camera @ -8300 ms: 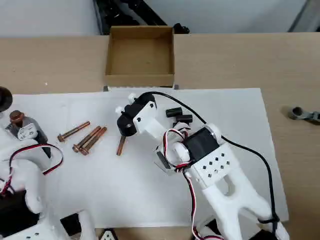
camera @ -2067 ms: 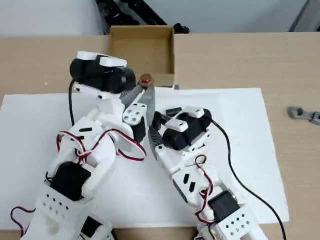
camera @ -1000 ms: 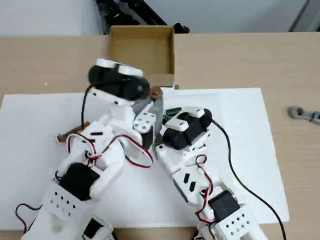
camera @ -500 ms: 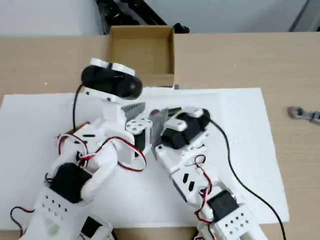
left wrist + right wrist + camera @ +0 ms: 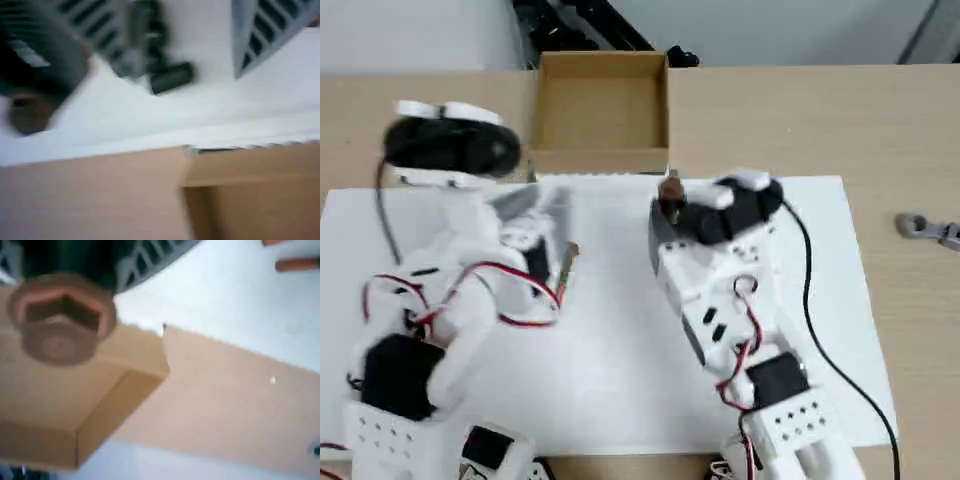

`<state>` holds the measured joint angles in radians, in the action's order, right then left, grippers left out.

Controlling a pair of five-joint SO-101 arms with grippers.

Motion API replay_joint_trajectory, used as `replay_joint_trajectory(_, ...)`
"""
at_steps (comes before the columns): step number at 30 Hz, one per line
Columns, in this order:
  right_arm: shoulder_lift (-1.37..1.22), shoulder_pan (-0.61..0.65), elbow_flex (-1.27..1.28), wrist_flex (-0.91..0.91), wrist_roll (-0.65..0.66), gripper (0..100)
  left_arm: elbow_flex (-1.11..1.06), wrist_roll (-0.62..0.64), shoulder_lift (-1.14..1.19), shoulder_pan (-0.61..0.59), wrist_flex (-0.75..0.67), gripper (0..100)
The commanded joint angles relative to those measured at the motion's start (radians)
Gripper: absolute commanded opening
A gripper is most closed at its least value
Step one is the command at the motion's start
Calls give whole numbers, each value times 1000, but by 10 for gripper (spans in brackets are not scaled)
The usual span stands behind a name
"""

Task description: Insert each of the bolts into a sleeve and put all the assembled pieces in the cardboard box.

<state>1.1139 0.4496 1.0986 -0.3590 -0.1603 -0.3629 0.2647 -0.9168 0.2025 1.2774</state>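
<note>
Our right jaws grip the bolt (image 5: 670, 188), left jaws gape empty; releasing early, we'd drop it short of the cardboard box (image 5: 600, 160).

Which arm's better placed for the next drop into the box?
Right. Its claw grips a bolt just short of the cardboard box's front wall. The left claw sits open and empty over the white sheet.
</note>
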Motion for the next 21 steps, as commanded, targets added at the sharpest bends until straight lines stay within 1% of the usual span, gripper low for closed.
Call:
replay_joint_trajectory(1, -163, -18, -239, 18, -35, 4, 39, -87, -9, -112, 57, 9)
replay_joint_trajectory(7, -507, -19, -535, 27, -46, 4, 44, -92, -12, -236, 144, 5)
replay_joint_trajectory(12, -762, -38, -764, 28, -46, 4, -1, -92, -103, -319, 187, 5)
replay_joint_trajectory(17, -1050, -102, -976, 99, -46, 4, -131, -97, -229, -361, 189, 5)
replay_joint_trajectory(21, -1268, -127, -1137, 117, -46, 5, -209, -143, -339, -367, 184, 5)
